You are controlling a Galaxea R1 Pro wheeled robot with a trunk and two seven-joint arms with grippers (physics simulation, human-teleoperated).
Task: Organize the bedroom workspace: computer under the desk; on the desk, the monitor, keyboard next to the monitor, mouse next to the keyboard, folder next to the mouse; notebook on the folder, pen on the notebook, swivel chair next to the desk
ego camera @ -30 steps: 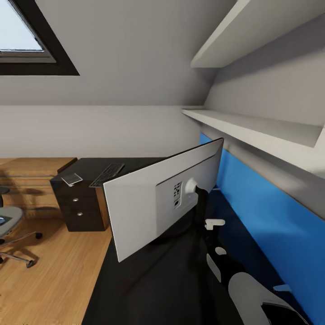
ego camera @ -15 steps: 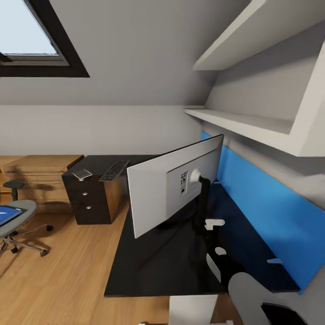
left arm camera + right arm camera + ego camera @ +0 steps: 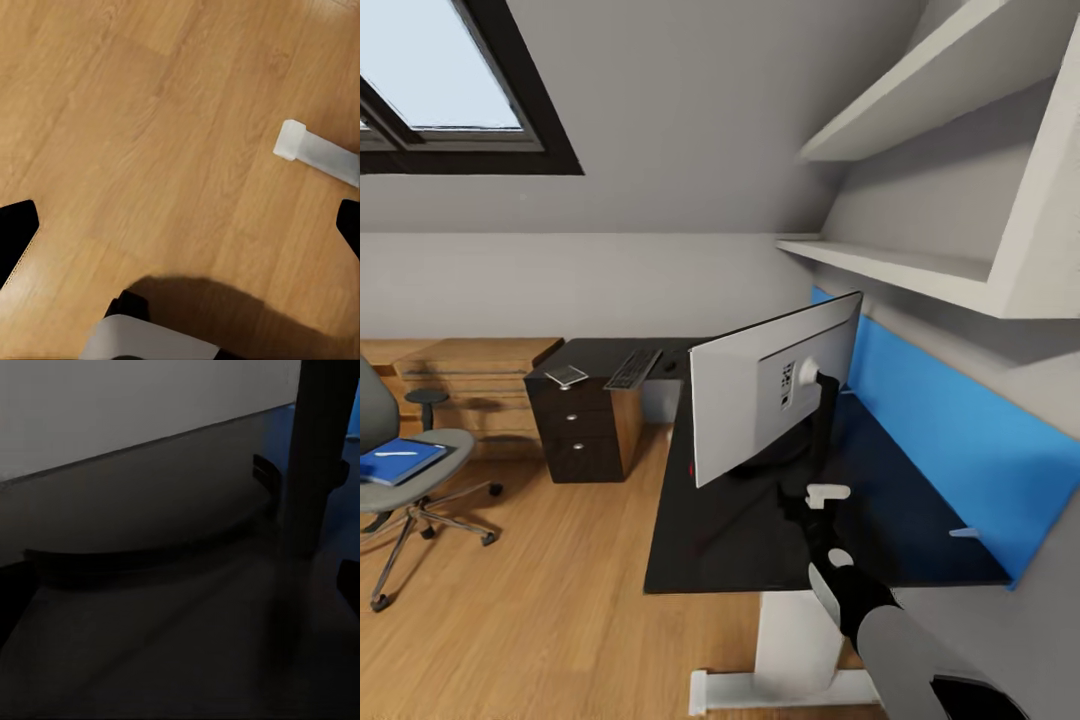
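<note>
The monitor (image 3: 760, 400) stands on the black desk (image 3: 730, 545) with its pale back towards me. My right gripper (image 3: 807, 500) is open just short of the monitor's stand, whose curved foot (image 3: 150, 551) and post (image 3: 315, 457) lie ahead of the fingers. At the desk's far end lie the keyboard (image 3: 633, 368), a small dark lump that may be the mouse (image 3: 670, 367), and the thin grey notebook (image 3: 566, 376). The swivel chair (image 3: 405, 480) at the left carries the blue folder (image 3: 400, 462) with the pen (image 3: 395, 454) on it. My left gripper (image 3: 180, 225) hangs open over the floor. The computer is out of view.
The desk's white leg (image 3: 792, 640) and its foot (image 3: 319, 154) stand on the wooden floor. A drawer unit (image 3: 582, 430) holds up the far end, with a light wooden dresser (image 3: 470, 375) beyond. Wall shelves (image 3: 900, 265) and a sloped ceiling hang over the desk.
The camera has pulled back and turned left, so the desk's near edge, its white leg and the chair with the folder have come into view. My right arm still reaches toward the monitor stand.
</note>
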